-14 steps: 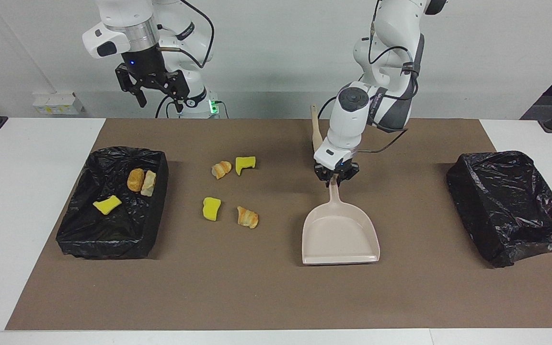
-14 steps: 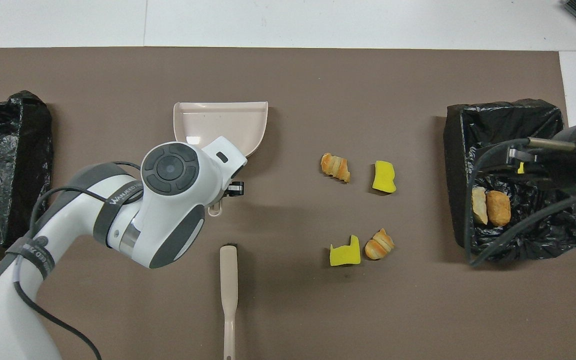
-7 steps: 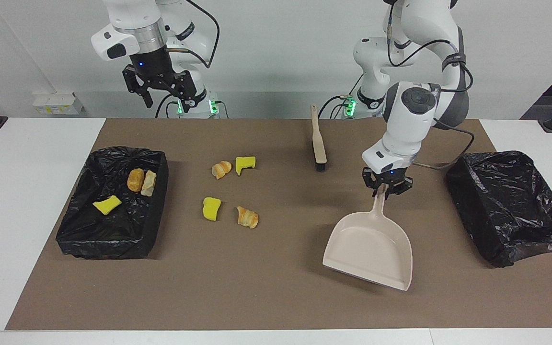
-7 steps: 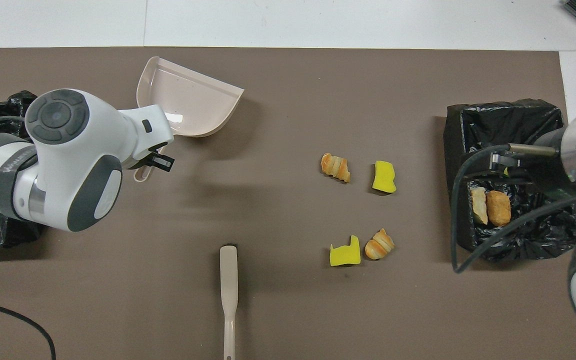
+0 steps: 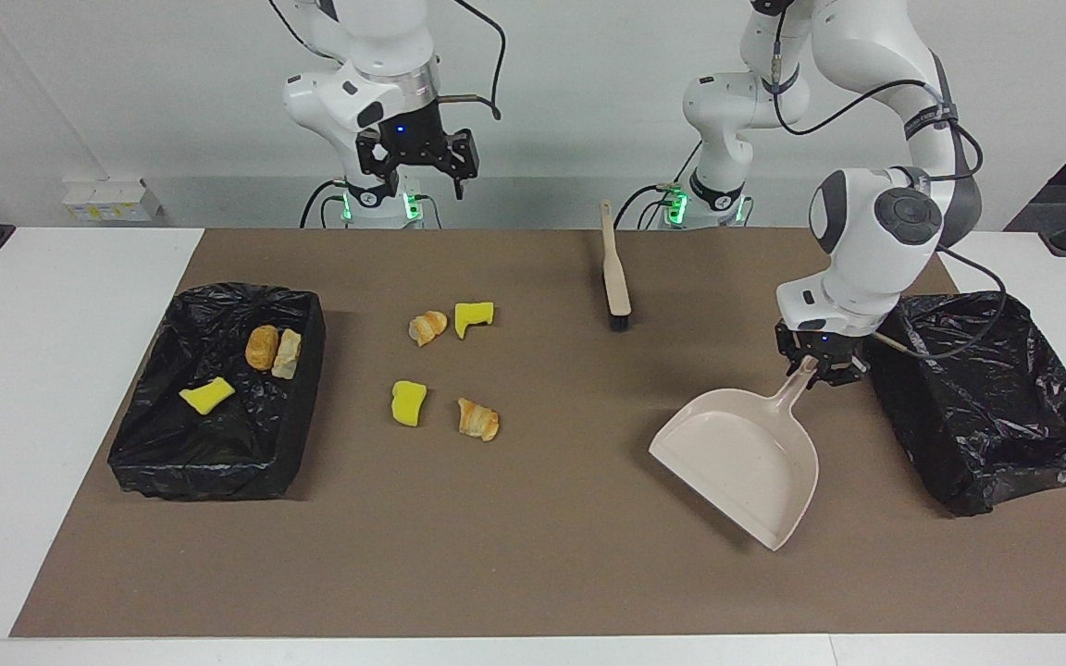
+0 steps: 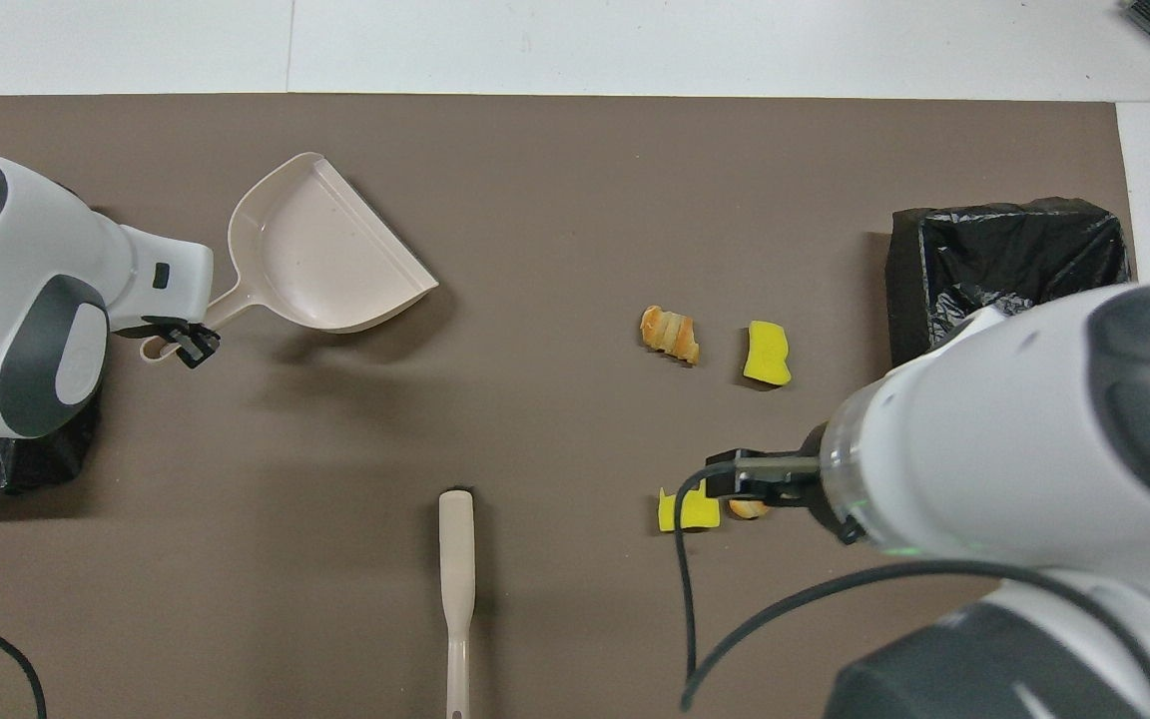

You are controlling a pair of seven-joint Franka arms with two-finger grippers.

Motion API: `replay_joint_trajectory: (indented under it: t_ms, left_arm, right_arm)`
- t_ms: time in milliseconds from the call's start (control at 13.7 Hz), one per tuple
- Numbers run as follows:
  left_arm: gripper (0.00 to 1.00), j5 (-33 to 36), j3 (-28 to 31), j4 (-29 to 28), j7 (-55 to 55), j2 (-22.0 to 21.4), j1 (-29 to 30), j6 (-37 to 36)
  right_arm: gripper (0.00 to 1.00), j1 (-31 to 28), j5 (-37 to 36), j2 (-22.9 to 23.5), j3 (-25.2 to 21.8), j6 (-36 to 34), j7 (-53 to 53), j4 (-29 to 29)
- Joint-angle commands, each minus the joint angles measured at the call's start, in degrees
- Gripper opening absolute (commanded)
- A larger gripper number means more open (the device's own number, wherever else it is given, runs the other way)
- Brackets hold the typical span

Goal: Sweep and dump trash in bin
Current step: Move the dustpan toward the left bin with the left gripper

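Four pieces of trash lie on the brown mat: two croissant bits (image 5: 427, 326) (image 5: 478, 419) and two yellow sponge chunks (image 5: 474, 317) (image 5: 408, 403). Three more pieces (image 5: 262, 347) lie in the black-lined bin (image 5: 218, 453) at the right arm's end. My left gripper (image 5: 815, 365) is shut on the handle of the beige dustpan (image 5: 746, 458), which hangs tilted just over the mat beside the other bin (image 5: 986, 407). My right gripper (image 5: 424, 185) hangs open and high up by its base. In the overhead view the right arm hides part of one sponge (image 6: 680, 511).
The beige brush (image 5: 615, 273) lies on the mat close to the robots, between the trash and the dustpan, its bristles pointing away from them. White table (image 5: 52, 370) borders the mat at both ends.
The left gripper has carried the dustpan toward the bin at the left arm's end and turned it. The right gripper has swung from over its bin toward the middle, still open.
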Motion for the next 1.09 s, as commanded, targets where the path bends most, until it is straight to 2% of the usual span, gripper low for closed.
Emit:
replay_joint_trajectory:
  t_ms: [0, 146, 365, 875, 1021]
  left_arm:
    - [0.00, -0.8, 3.3, -1.2, 15.9, -1.4, 0.0, -1.2]
    - [0.00, -0.8, 5.7, -2.1, 31.2, -1.4, 0.1, 0.3]
    - [0.00, -0.8, 7.2, -4.5, 45.4, -1.4, 0.2, 1.9]
    - [0.00, -0.6, 7.3, -11.0, 48.6, -4.1, -0.9, 6.6]
    - [0.00, -0.6, 7.3, -12.3, 48.8, -4.2, -0.9, 6.9]
  right_arm:
    - [0.96, 8.5, 1.4, -3.6, -0.2, 6.4, 9.5, -9.4]
    - [0.95, 15.5, 1.4, -2.8, -0.2, 12.3, 18.2, -12.7]
    - [0.95, 23.6, 1.3, 2.8, -0.2, 20.0, 28.9, -13.7]
    - [0.93, 32.7, -0.3, 15.2, -0.3, 32.5, 32.3, -14.2]
    - [0.93, 34.5, -0.3, 15.9, -0.3, 37.7, 32.2, -17.8]
